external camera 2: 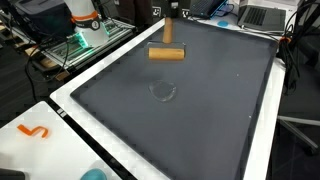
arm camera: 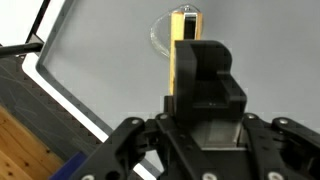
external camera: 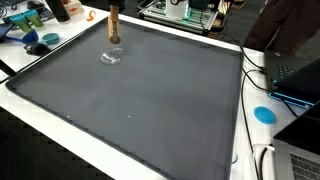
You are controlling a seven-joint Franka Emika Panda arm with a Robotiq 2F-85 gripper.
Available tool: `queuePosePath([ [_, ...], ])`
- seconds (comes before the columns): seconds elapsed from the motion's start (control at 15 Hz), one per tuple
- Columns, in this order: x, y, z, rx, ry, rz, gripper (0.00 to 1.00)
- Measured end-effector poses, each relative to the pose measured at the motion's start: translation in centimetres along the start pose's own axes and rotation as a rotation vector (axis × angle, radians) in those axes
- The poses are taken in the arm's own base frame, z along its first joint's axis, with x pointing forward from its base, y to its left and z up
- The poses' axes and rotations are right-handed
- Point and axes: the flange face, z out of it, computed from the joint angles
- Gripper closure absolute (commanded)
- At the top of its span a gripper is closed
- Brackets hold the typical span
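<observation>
My gripper [arm camera: 186,48] is shut on a brown wooden piece [arm camera: 183,22], which stands between the dark fingers [arm camera: 203,75] in the wrist view. The piece [external camera 2: 167,53] hangs in the air under the gripper [external camera 2: 172,13] in an exterior view. It appears as a narrow brown bar [external camera: 114,25] above the mat. Below and just beyond it, a small clear flat blob [external camera: 112,56] rests on the dark grey mat [external camera: 150,100]. Its edge shows behind the piece in the wrist view.
The mat [external camera 2: 200,120] covers most of a white table [external camera 2: 60,110]. A blue disc [external camera: 264,114] and cables lie off one side of the mat. Tools and clutter [external camera: 35,25] sit at a far corner. A curled orange object [external camera 2: 33,131] is on the white side table.
</observation>
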Motion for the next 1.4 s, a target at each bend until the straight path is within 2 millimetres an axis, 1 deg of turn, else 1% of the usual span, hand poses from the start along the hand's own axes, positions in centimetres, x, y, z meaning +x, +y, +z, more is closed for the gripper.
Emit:
queuePosePath([
  [0.73,0.0,0.2,0.2,-0.001,0.004,0.026,0.76],
  [1.07,-0.3,1.0,0.7,-0.003,0.018,0.016,0.76],
  [1.4,-1.4,2.2,1.3,0.028,0.033,-0.060,0.76],
])
